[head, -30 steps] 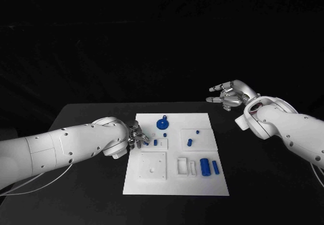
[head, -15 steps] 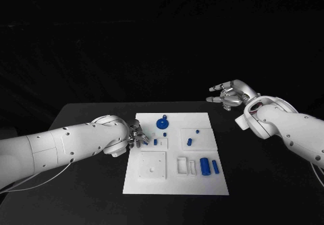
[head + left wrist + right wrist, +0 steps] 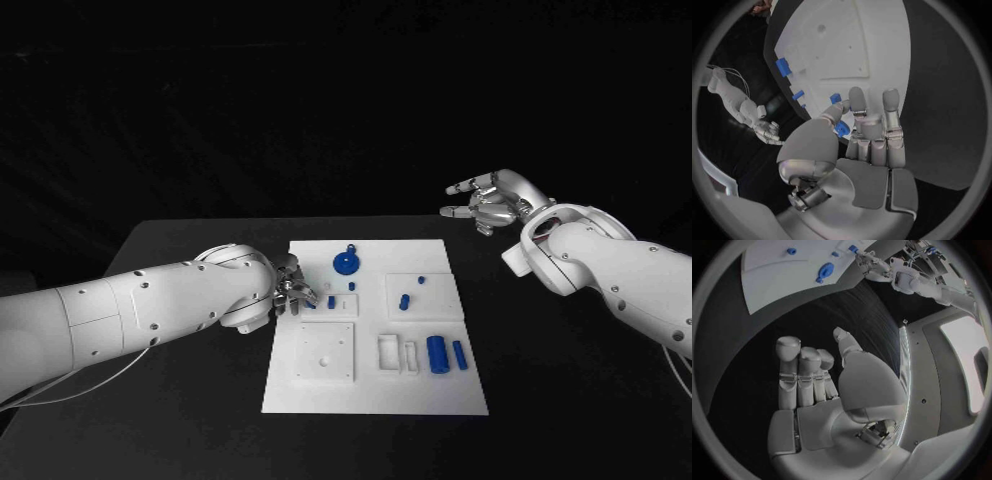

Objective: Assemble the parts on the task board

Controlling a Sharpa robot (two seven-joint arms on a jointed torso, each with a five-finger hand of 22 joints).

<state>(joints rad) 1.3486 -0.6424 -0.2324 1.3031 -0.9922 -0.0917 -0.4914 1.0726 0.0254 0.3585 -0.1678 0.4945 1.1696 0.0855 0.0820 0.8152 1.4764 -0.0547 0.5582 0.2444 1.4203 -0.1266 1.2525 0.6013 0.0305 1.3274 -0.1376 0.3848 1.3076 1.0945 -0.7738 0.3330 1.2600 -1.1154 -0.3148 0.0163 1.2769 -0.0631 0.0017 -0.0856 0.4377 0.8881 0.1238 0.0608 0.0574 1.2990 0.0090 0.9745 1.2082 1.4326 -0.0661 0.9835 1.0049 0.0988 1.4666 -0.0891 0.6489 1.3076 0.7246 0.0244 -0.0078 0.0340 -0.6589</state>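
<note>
Nothing moved | left hand (image 3: 856, 131) pinches blue part (image 3: 841, 129), plain from wrist | right hand (image 3: 490, 203) spread, empty

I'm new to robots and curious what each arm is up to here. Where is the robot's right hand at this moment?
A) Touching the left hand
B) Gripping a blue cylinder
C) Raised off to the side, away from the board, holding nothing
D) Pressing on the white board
C: the right hand hangs past the far right corner of the task board, with nothing in its fingers, apart from the blue parts.
</note>
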